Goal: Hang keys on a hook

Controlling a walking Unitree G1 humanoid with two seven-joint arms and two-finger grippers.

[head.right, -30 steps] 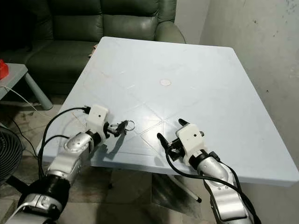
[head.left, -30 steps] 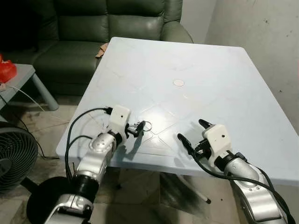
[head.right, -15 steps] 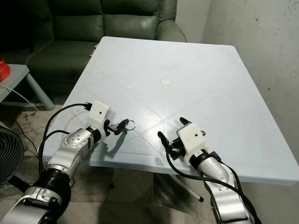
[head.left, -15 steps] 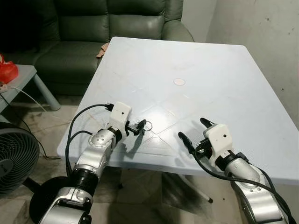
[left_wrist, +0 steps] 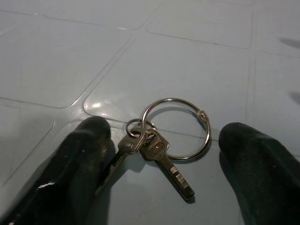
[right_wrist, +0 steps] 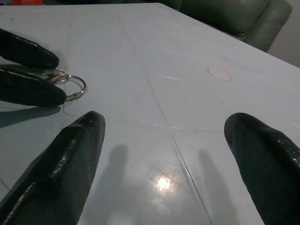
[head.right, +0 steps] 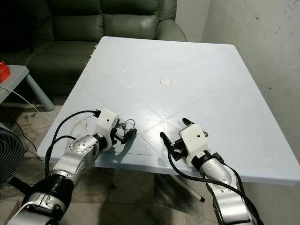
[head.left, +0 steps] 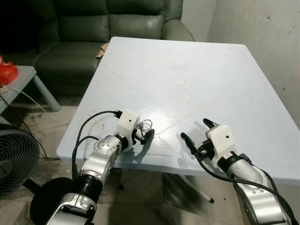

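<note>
Our left gripper (left_wrist: 154, 140) straddles the keys (left_wrist: 161, 140) with wide fingers near the bench's (head.left: 211, 70) left front edge, our right gripper (head.left: 197, 131) idles open, so grasping and hanging remain.

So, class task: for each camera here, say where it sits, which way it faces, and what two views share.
Head eyes: look forward and down at the table; both arms show.
Left wrist: looks along the left gripper, open, at the keys lying between its fingers.
Right wrist: looks along the right gripper, open, across the table.
Shared: keys in all views.
</note>
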